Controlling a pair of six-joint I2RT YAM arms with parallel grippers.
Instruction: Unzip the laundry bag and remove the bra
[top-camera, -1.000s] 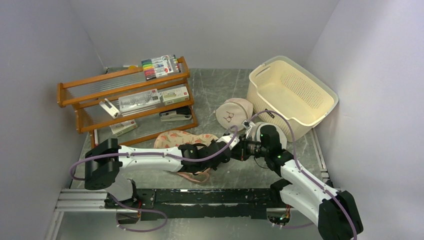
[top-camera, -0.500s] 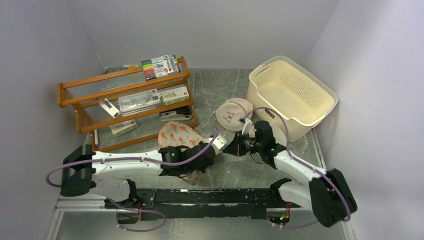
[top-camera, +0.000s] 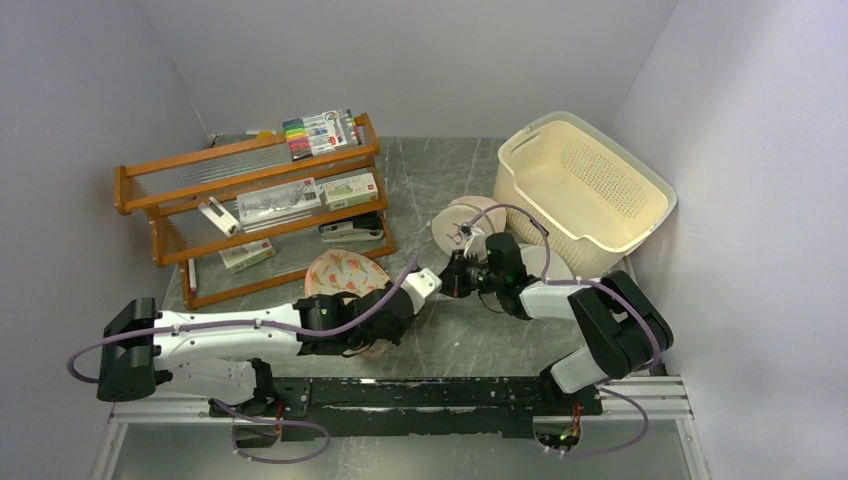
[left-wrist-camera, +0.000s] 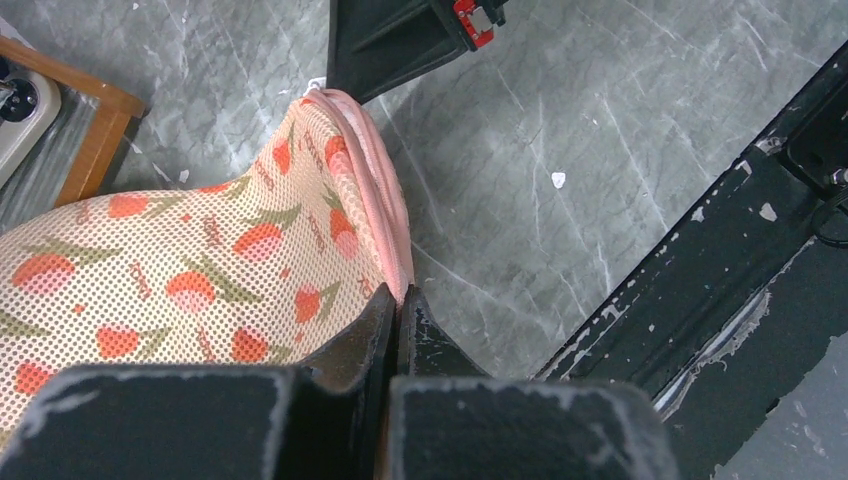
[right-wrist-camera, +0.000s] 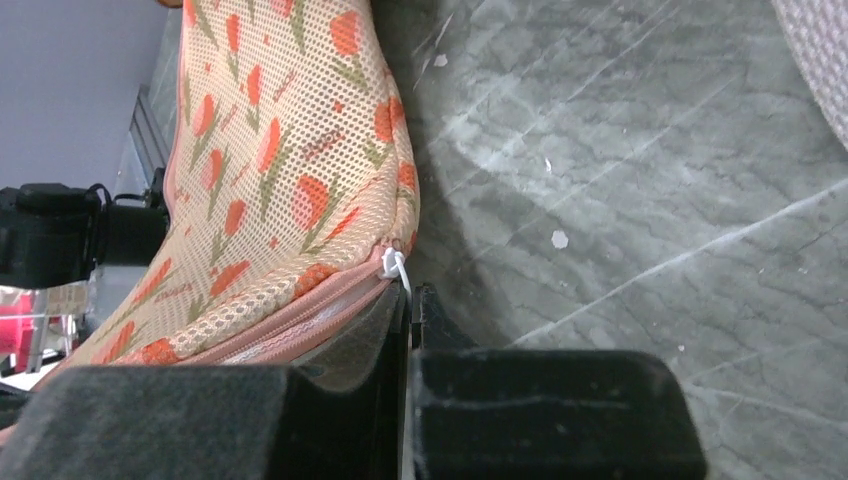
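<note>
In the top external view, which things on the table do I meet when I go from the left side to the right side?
wooden shelf rack → floral laundry bag → round pale dome bag → cream laundry basket

High rear camera overlooks everything; both close wrist cameras share the laundry bag (left-wrist-camera: 200, 270).

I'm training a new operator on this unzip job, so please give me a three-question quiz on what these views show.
1. True or false: the floral laundry bag lies inside the cream basket.
2. The left gripper is shut on: A) the bag's pink zip edging; B) the wooden rack; C) nothing.
3. What does the right gripper pinch?
Key: 1 false; 2 A; 3 the white zip pull.
</note>
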